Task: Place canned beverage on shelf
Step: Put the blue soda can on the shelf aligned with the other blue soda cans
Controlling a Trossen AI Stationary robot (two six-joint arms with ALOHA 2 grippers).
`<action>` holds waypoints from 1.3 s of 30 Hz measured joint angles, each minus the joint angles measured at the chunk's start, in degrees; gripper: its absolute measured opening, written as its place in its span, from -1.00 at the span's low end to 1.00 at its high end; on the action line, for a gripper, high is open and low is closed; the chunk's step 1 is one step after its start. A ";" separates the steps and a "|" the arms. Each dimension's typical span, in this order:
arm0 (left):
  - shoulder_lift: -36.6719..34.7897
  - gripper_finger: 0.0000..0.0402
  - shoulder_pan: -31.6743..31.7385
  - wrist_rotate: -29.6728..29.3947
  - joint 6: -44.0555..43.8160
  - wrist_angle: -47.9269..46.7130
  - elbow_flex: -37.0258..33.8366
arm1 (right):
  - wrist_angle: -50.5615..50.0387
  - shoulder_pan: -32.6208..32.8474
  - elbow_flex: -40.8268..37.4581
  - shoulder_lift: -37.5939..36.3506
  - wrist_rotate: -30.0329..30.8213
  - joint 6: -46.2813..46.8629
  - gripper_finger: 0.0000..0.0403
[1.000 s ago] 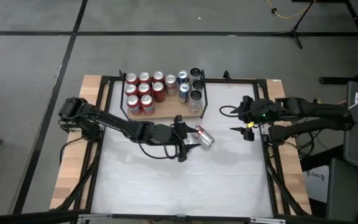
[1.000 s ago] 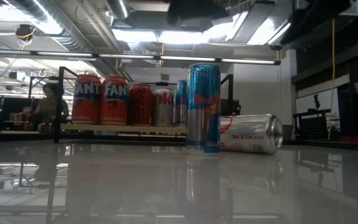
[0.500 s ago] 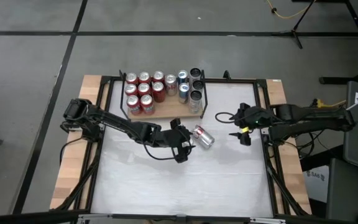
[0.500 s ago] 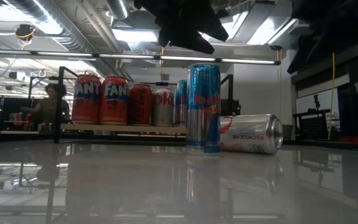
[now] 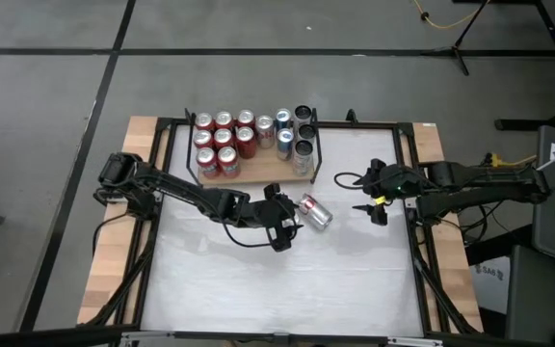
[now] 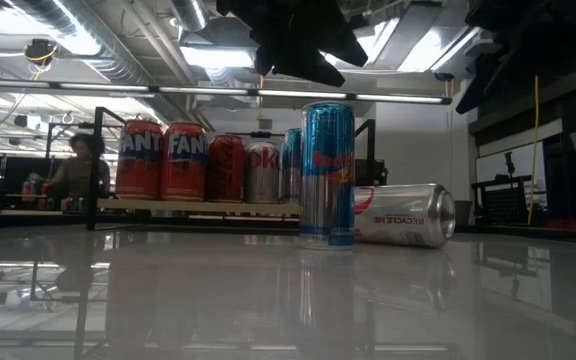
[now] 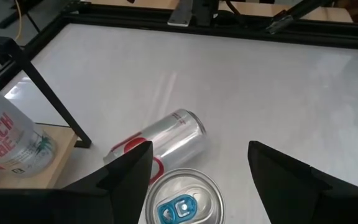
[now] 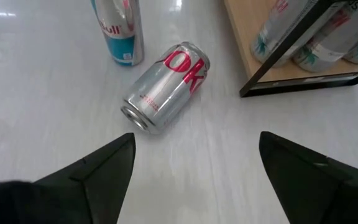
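High view: we keep the left gripper centred over the tall blue upright can, just left of the toppled silver can on the white counter. The wooden black-railed shelf lies at the top, just left of centre.

Left wrist view: fingers apart; descend straight.

Right wrist view: right gripper open, waiting.

White table carries the can-filled shelf, a tipped can and an upright can.
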 joint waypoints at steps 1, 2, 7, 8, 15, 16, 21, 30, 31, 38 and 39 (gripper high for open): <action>0.00 0.28 0.02 0.00 0.00 0.00 0.00 | -0.02 0.00 0.00 0.00 0.00 0.00 0.65; 0.00 0.29 0.02 0.00 0.00 0.00 0.00 | -0.02 0.00 0.00 0.00 0.00 0.00 0.65; 0.00 0.41 0.02 0.00 0.00 -0.22 0.00 | -0.04 0.00 0.00 0.00 0.00 -0.02 0.65; 0.00 0.46 0.02 0.00 0.00 -0.22 0.00 | -0.05 0.00 0.00 0.00 0.00 -0.02 0.65; 0.00 0.69 -0.31 -0.02 -0.02 -0.90 -0.02 | -0.08 0.00 0.00 0.00 0.00 -0.05 0.65; 0.00 0.70 -0.31 -0.02 -0.02 -1.58 -0.02 | -0.08 0.00 0.00 0.00 0.00 -0.15 0.65; 0.16 0.71 -0.31 -0.09 -1.43 -3.96 -0.04 | -0.08 0.00 -0.02 0.00 0.00 -0.15 0.65; 4.36 0.71 -0.27 -0.90 -1.62 -4.78 -0.07 | -0.13 0.00 -0.02 0.00 0.00 -0.15 0.65; 4.46 0.71 -0.25 -1.03 -1.56 -5.15 -0.10 | -0.14 0.00 -0.04 0.02 0.00 -0.17 0.65; 4.37 0.71 -0.30 -1.07 -1.54 -4.96 -0.11 | -0.19 0.00 -0.04 0.02 0.00 -0.17 0.65; 4.37 0.71 -0.38 -1.01 -1.54 -4.92 -0.11 | -0.19 0.00 -0.04 0.02 -0.02 -0.17 0.65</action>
